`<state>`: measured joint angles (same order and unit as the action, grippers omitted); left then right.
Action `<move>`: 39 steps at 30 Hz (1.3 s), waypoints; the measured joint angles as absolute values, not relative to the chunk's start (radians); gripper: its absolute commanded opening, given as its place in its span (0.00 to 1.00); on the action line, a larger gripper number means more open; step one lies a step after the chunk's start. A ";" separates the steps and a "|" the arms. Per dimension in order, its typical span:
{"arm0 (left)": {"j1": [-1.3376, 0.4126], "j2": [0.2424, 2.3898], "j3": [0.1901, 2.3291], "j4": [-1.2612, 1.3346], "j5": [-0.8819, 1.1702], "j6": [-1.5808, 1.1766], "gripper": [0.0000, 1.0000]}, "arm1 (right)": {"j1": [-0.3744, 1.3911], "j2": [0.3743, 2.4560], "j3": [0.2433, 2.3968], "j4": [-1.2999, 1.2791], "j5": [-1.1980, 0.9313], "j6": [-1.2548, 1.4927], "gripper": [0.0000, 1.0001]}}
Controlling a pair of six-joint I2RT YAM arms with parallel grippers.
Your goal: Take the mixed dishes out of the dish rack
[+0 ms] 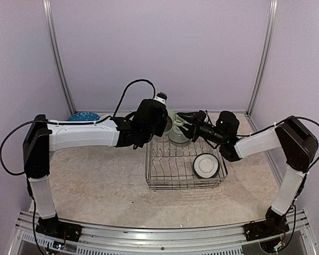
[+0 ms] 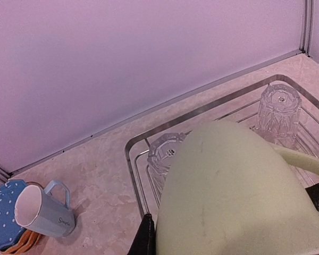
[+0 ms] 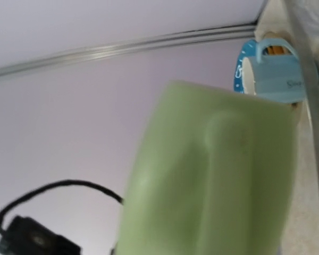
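The pale green mug (image 1: 176,127) hangs above the back edge of the dish rack (image 1: 155,183), between my two grippers. It fills the left wrist view (image 2: 239,196) and the right wrist view (image 3: 212,175). My left gripper (image 1: 164,123) is shut on its body, and one black finger (image 2: 145,240) presses its side. My right gripper (image 1: 187,127) is letting go of it on the handle (image 2: 303,159) side, its fingers hidden behind the mug. Two clear glasses (image 2: 279,109) (image 2: 164,154) stand upside down in the rack. A white bowl (image 1: 206,165) leans in the rack's front right.
On the table at the back left, a light blue mug (image 2: 45,210) stands beside a blue white-dotted plate (image 2: 2,212) stacked on orange plates (image 2: 22,243). The plate also shows from above (image 1: 84,116). Walls close the back and sides.
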<state>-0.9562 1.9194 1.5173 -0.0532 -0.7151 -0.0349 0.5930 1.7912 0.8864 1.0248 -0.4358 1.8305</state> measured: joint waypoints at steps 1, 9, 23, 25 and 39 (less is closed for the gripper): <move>-0.956 1.919 1.517 -0.059 -0.714 -0.038 0.00 | 0.593 1.791 0.886 1.030 -0.441 1.803 0.62; -0.929 1.885 1.525 -0.256 -0.598 -0.179 0.00 | 0.594 1.723 0.891 0.837 -0.439 1.551 0.92; -0.727 1.645 1.530 -0.530 -0.363 -0.440 0.00 | 0.593 1.658 1.150 0.151 -0.221 0.908 0.97; -0.685 1.622 1.530 -0.588 -0.336 -0.467 0.00 | 0.593 1.658 1.199 0.051 -0.164 0.809 0.97; -0.370 1.525 1.414 -0.924 -0.167 -0.450 0.00 | 0.593 1.608 1.336 -0.299 0.119 0.352 0.98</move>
